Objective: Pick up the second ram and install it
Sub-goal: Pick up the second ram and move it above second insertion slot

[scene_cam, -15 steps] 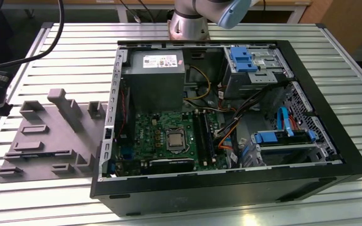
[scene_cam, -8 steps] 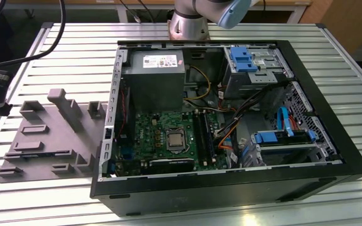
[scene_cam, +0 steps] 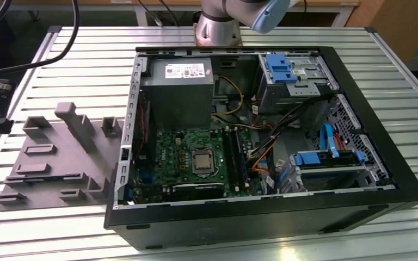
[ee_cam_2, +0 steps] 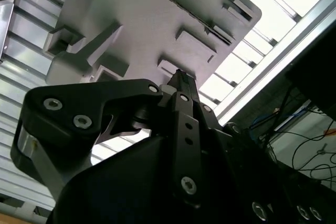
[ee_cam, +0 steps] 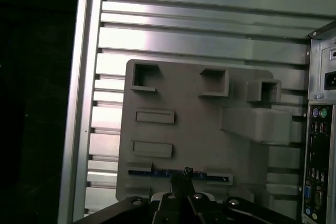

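Note:
The second ram (ee_cam: 157,173) is a thin dark blue stick lying on edge in a slot near one end of the grey holder tray (ee_cam: 199,129). The exterior view shows that ram (scene_cam: 29,178) as a dark line near the front of the tray (scene_cam: 56,157). My gripper (ee_cam: 181,179) hangs some way above the tray, its tips off to one side of the ram. It looks shut, with nothing in it. In the second wrist view the gripper (ee_cam_2: 181,74) points down at the tray (ee_cam_2: 147,19).
An open computer case (scene_cam: 267,217) lies at the exterior view's right of the tray. Inside are the green motherboard (scene_cam: 172,152) with long black slots (scene_cam: 237,157) and a grey power supply (scene_cam: 178,92). A tall grey block (scene_cam: 78,125) rises from the tray. The slatted table's edge (ee_cam: 79,103) runs close by.

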Robot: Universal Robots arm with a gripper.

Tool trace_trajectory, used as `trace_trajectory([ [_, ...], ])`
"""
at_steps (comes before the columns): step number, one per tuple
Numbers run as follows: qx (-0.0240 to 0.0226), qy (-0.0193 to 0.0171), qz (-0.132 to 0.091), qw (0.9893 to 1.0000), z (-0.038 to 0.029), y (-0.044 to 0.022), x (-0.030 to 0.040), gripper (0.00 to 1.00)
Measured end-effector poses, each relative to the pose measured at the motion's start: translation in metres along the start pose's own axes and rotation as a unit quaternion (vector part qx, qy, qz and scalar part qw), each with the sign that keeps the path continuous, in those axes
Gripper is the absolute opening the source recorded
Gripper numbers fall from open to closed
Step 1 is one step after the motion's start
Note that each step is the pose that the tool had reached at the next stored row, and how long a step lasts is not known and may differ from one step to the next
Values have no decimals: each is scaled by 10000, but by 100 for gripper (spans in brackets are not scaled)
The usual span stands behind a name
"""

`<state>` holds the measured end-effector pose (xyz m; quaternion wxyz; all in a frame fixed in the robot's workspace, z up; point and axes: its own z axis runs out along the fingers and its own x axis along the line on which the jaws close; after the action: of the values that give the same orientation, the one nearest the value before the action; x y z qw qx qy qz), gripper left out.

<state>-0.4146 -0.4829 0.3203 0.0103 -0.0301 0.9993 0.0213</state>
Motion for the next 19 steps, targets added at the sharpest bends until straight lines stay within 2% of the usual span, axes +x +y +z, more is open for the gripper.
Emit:
trace_trajectory([
  [5,-5,11,-253,9997,0,0,0,11],
  [10,-12,22,-535,9986,2,0,1,11],
  [14,-17,32,-765,9971,2,0,3,11],
  [19,-23,45,-1058,9944,2,0,5,11],
])
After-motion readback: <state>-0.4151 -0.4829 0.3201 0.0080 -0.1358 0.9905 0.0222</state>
